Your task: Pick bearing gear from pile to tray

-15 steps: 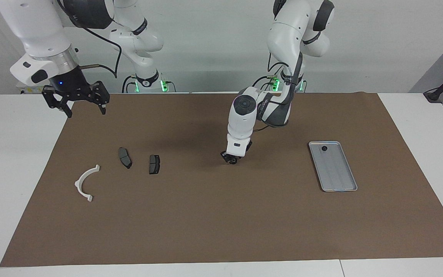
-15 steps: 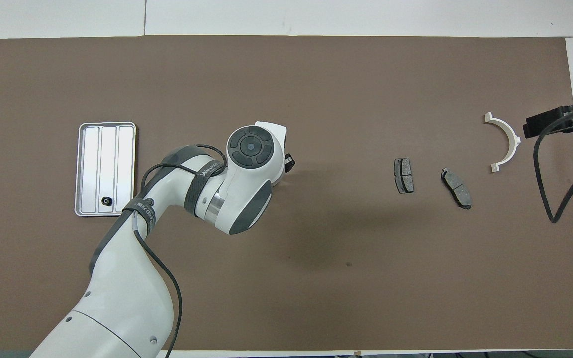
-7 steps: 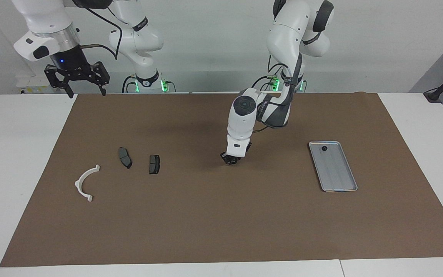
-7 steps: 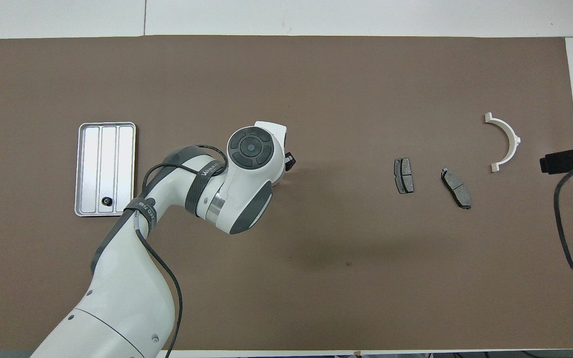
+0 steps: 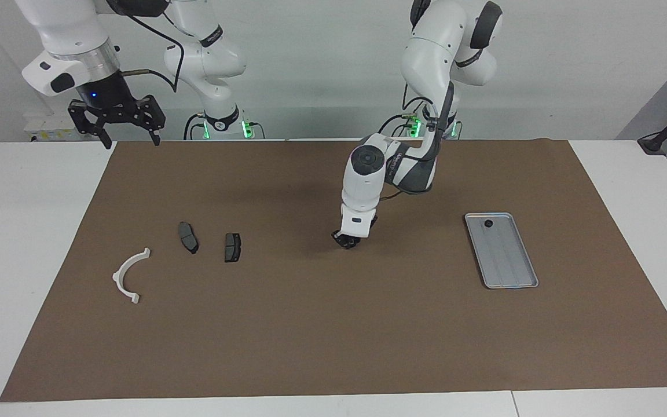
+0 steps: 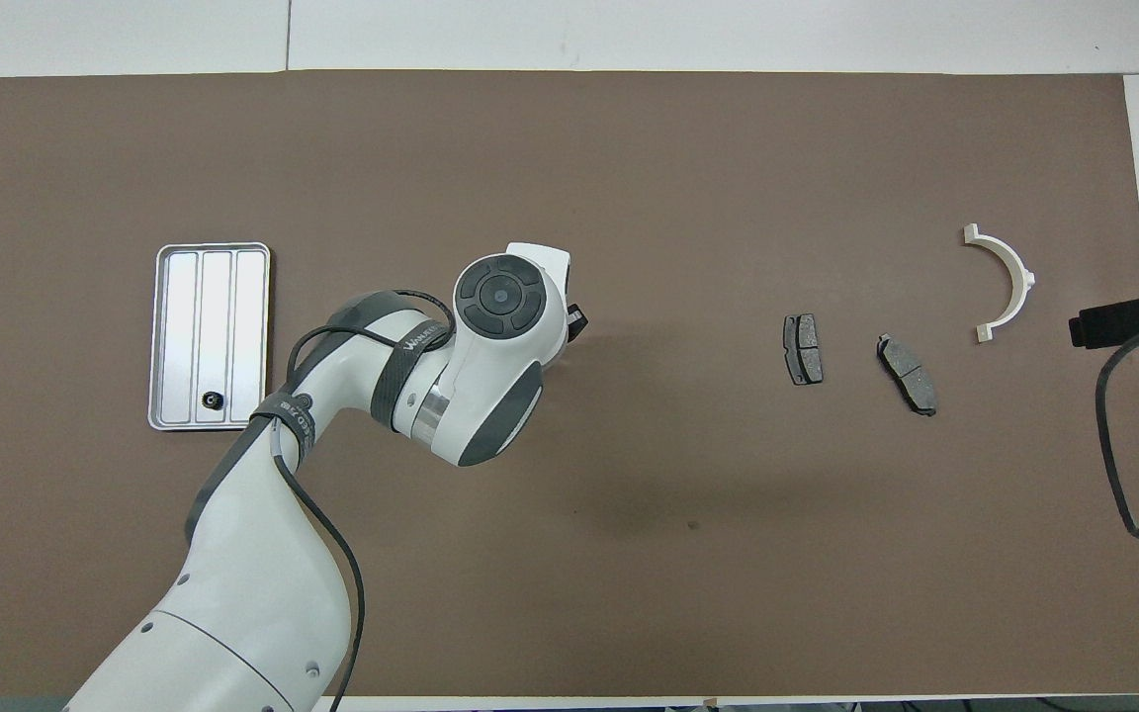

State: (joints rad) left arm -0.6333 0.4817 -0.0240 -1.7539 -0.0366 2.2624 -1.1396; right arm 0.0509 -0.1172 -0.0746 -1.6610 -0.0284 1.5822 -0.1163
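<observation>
My left gripper (image 5: 347, 240) is down at the brown mat's middle, its wrist pointing steeply down. In the overhead view only a dark edge of the left gripper (image 6: 577, 321) shows beside the wrist. Any bearing gear at its tips is hidden. The silver tray (image 5: 507, 272) (image 6: 214, 297) lies toward the left arm's end, with one small black round piece (image 5: 488, 223) (image 6: 211, 400) in its corner nearest the robots. My right gripper (image 5: 116, 136) hangs open and holds nothing, high over the middle of the mat's edge at the right arm's end.
Toward the right arm's end lie two dark brake pads (image 5: 188, 237) (image 5: 232, 247), seen from above as brake pads (image 6: 907, 374) (image 6: 803, 349). A white half-ring bracket (image 5: 125, 263) (image 6: 1022, 272) lies beside them, farther from the robots.
The right arm has risen and drawn back toward the robots' edge of the mat. The left gripper has stayed low at the mat's middle, shifting only slightly.
</observation>
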